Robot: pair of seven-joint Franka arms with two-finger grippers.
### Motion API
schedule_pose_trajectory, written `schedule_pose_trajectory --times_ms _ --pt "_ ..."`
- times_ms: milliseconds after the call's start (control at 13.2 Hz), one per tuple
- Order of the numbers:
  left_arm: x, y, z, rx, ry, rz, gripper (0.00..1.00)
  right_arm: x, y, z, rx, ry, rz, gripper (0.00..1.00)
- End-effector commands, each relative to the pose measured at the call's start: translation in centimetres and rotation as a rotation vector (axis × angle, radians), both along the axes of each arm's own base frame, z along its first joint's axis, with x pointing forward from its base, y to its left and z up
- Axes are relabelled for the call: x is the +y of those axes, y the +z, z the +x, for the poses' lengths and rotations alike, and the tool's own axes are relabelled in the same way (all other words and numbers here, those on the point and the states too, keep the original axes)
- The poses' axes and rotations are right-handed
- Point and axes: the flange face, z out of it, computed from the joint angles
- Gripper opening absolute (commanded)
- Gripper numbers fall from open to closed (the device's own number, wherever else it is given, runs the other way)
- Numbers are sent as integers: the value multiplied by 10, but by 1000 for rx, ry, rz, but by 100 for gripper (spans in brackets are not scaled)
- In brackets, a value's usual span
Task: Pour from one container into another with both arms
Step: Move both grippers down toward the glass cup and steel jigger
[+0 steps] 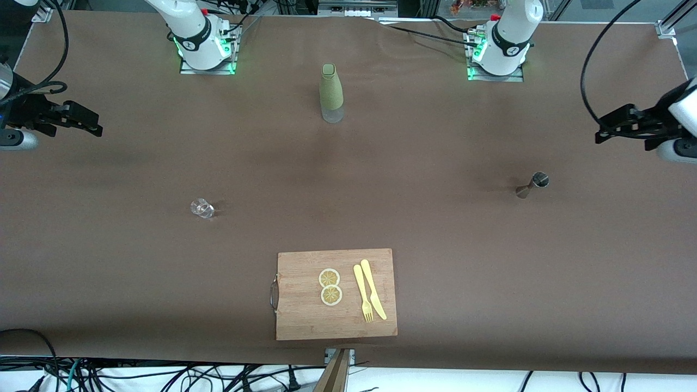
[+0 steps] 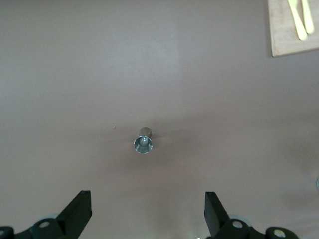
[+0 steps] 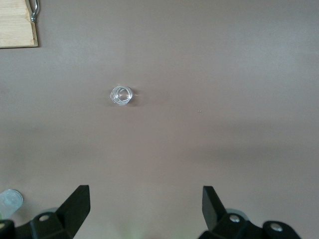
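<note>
Brown tabletop [image 1: 109, 261] spreads jigger [image 1: 532, 185] and glass [image 1: 202, 208] apart, one under each wide-open, empty tool: left tool [image 1: 601, 130], right tool [image 1: 95, 124].

table [image 1: 136, 163] brown | bottle [image 1: 331, 90] olive | cutlery [image 1: 369, 291] yellow | jigger [image 1: 532, 185] silver

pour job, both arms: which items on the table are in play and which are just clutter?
Likely in play:
- metal jigger
- clear glass
- green-sleeved bottle
- left pincer and right pincer, both open, empty

Just lying about:
- cutting board
- two lemon slices
- yellow fork and knife
</note>
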Motion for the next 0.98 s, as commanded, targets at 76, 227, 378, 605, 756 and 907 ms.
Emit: schedule_pose_trajectory --times_ms 76,227,378,605,756,907 --pt "56 -2 -5 -15 -120 -113 100 2 5 1 6 -6 14 100" --pt "81 -13 -9 -33 -238 -190 100 -1 -5 2 38 2 18 100" --pt "110 -33 -16 -43 -287 -279 100 -14 -20 9 62 32 78 100" --pt "138 -69 -26 -25 -374 -415 100 -58 -47 15 92 72 155 100" --pt "163 -98 -33 -76 -465 -526 100 -75 -69 21 112 236 200 100" --pt "185 -131 -35 -155 -594 -624 100 -92 -88 23 114 267 316 100"
